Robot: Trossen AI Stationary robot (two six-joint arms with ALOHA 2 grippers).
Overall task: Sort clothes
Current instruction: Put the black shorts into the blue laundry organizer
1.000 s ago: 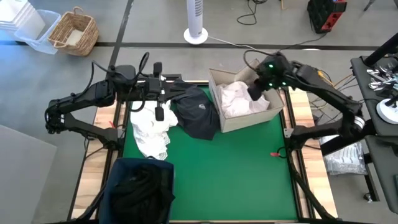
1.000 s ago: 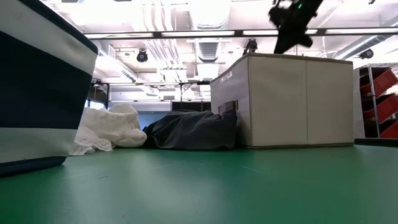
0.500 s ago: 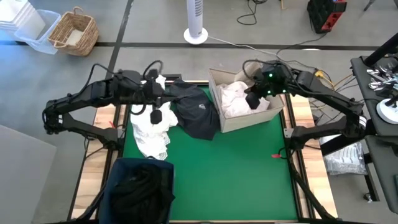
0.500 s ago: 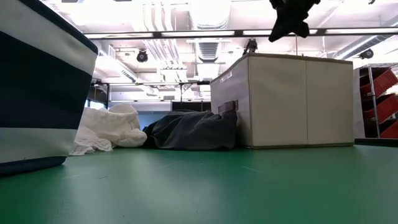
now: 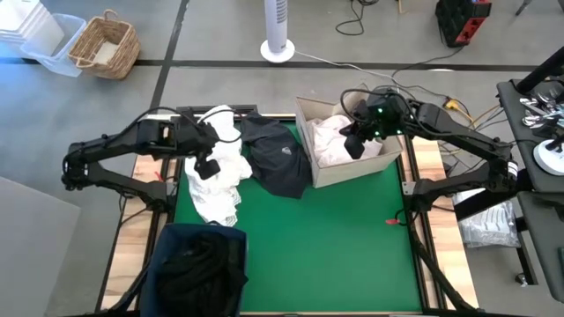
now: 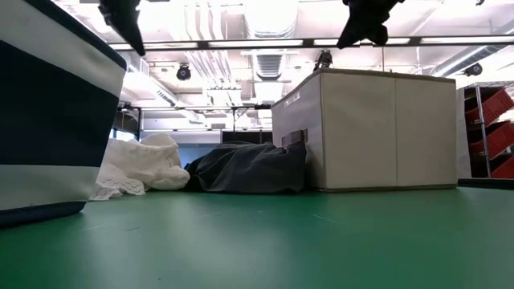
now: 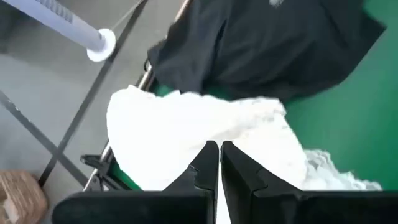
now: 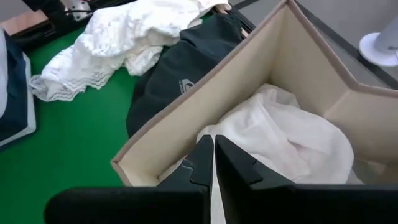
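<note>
A white garment pile lies on the green mat at the left, and a navy garment with a small logo lies beside it against the beige box. More white clothes lie inside the box. My left gripper hangs shut above the white pile, tipped downward, high off the table. My right gripper hangs shut above the box's white clothes, also clear of them.
A navy fabric bin with dark clothes stands at the near left corner. Bare green mat spreads over the middle and near right, with a small red object near the right edge. A fan base and wicker basket stand beyond the table.
My left gripper has tipped from level to pointing down and has sunk over the white pile, shifting toward the table's left. My right gripper has moved a little toward the table's left over the box. Both stay shut; the clothes have not moved.
</note>
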